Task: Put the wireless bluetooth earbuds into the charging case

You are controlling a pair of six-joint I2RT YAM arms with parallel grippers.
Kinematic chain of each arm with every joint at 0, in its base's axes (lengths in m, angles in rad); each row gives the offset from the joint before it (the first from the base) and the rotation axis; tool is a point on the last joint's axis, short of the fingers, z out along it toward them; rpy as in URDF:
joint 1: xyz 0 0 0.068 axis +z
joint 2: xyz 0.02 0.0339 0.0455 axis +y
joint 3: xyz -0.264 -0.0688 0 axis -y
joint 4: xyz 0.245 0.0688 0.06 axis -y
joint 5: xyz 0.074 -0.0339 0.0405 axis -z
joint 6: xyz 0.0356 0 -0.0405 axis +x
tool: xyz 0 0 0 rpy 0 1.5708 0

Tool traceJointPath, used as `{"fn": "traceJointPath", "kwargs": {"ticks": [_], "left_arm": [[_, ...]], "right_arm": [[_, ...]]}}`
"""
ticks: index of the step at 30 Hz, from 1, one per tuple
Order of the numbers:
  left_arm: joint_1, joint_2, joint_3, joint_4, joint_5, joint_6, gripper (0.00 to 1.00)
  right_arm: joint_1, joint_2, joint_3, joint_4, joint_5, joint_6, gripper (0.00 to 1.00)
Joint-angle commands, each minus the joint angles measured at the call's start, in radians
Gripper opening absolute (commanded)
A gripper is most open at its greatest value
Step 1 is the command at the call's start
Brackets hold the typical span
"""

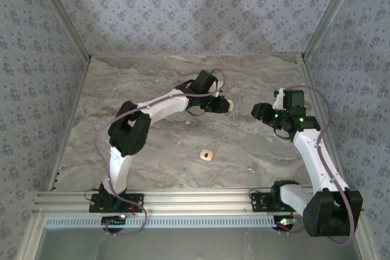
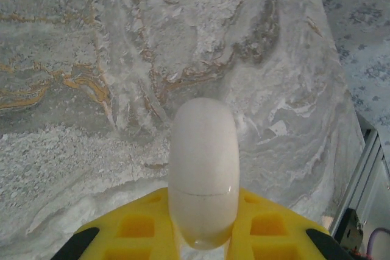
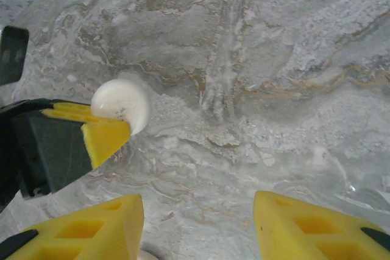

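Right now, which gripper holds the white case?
The left gripper, shut on the white case; the right gripper stands open, off the case.

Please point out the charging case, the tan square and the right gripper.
charging case (image 2: 203, 156): left wrist view, white shell above the seam.
tan square (image 1: 207, 155): top external view, its middle.
right gripper (image 3: 196, 199): right wrist view, midway between its open fingertips.

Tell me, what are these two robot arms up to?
The left gripper is clamped on a white rounded charging case, holding it over the marble table. The case looks closed. The right gripper faces it from close by, with its jaws apart and nothing between them. A small tan square lies on the table, nearer the arms' bases.
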State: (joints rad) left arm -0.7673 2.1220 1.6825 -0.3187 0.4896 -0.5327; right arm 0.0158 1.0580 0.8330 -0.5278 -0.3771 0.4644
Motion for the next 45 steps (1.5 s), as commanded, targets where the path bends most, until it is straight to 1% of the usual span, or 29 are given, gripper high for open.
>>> {"fn": "traceJointPath", "kwargs": {"ticks": [1,6,10,15,21,25,30,34,38,41,45], "left_arm": [[-0.011,0.063,0.109,-0.116,0.031,-0.068,0.09],[-0.019,0.164,0.245,-0.186,0.046,-0.112,0.10],[-0.027,0.256,0.386,-0.272,0.075,-0.124,0.11],[-0.044,0.306,0.445,-0.284,0.092,-0.162,0.11],[-0.058,0.315,0.430,-0.295,0.115,-0.216,0.11],[-0.086,0.280,0.362,-0.262,0.128,-0.248,0.13],[-0.090,0.246,0.243,-0.169,0.126,-0.320,0.13],[-0.092,0.242,0.225,-0.170,0.110,-0.326,0.13],[-0.089,0.240,0.220,-0.198,0.093,-0.316,0.21],[-0.086,0.228,0.219,-0.227,0.067,-0.302,0.32],[-0.080,0.209,0.222,-0.260,0.036,-0.276,0.42]], "right_arm": [[-0.010,-0.021,0.000,-0.032,0.007,0.010,0.53],[-0.012,-0.028,-0.005,-0.031,0.003,0.012,0.53],[-0.010,-0.038,-0.018,0.001,-0.005,0.033,0.53],[-0.012,-0.038,-0.011,-0.018,-0.002,0.030,0.53],[-0.011,-0.044,0.000,-0.032,0.004,0.026,0.53],[-0.011,-0.045,-0.008,-0.024,0.002,0.028,0.53],[-0.012,-0.047,-0.012,-0.022,-0.002,0.026,0.53],[-0.012,-0.053,-0.018,-0.020,-0.001,0.027,0.53],[-0.011,-0.053,-0.013,-0.022,-0.002,0.028,0.53],[-0.011,-0.056,-0.010,-0.019,-0.002,0.031,0.53],[-0.011,-0.058,-0.003,-0.016,-0.004,0.035,0.53]]}}
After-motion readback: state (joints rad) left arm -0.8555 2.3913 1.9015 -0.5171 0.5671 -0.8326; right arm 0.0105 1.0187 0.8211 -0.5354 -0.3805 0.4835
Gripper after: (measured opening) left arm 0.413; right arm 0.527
